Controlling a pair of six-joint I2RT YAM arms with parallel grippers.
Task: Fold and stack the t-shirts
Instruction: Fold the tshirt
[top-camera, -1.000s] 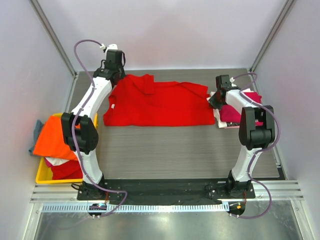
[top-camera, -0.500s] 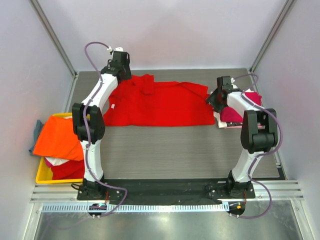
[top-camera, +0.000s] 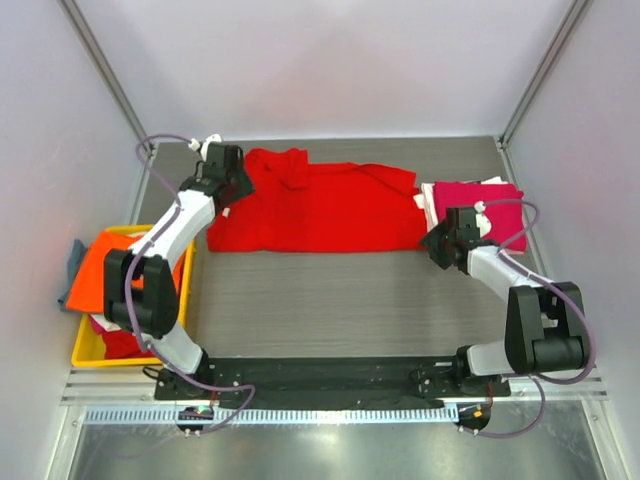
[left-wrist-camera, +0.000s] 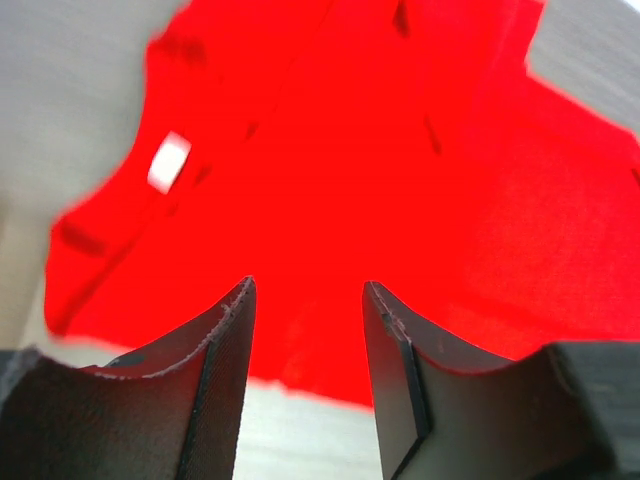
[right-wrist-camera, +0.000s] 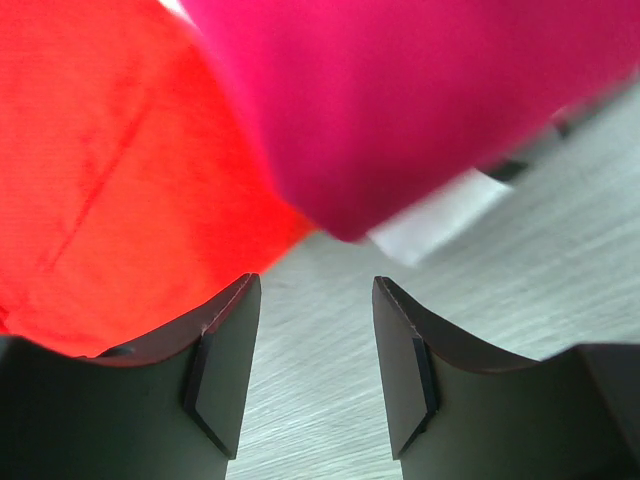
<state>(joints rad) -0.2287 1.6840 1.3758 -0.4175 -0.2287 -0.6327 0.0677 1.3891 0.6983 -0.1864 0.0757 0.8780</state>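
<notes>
Grey wood-grain table (top-camera: 340, 300) made the floor of a white-walled enclosure, and the red t-shirt (top-camera: 320, 210) lay spread flat across its far half, long axis running left to right. At the shirt's right end, touching or just overlapping it, sat a folded magenta t-shirt (top-camera: 485, 205) on top of a white t-shirt (right-wrist-camera: 440, 215). An orange t-shirt (top-camera: 110, 270) hung over the yellow crate (top-camera: 85, 350) off the table's left edge. The left gripper (left-wrist-camera: 308, 300) hovered at the shirt's left end with its fingers spread and nothing between them, the red cloth starting just beyond the fingertips. The right gripper (right-wrist-camera: 316, 300) was likewise spread and empty, over bare table at the shirt's near-right corner, with red cloth ahead on one side and the magenta fold on the other. Each arm therefore had one end of the long axis: the left arm stretched far along the left side, wrist turned inward, and the right arm folded low, forearm angled toward the corner. A two-handed pick at opposite ends looked like the natural next move, the right needing care to avoid the stack.
</notes>
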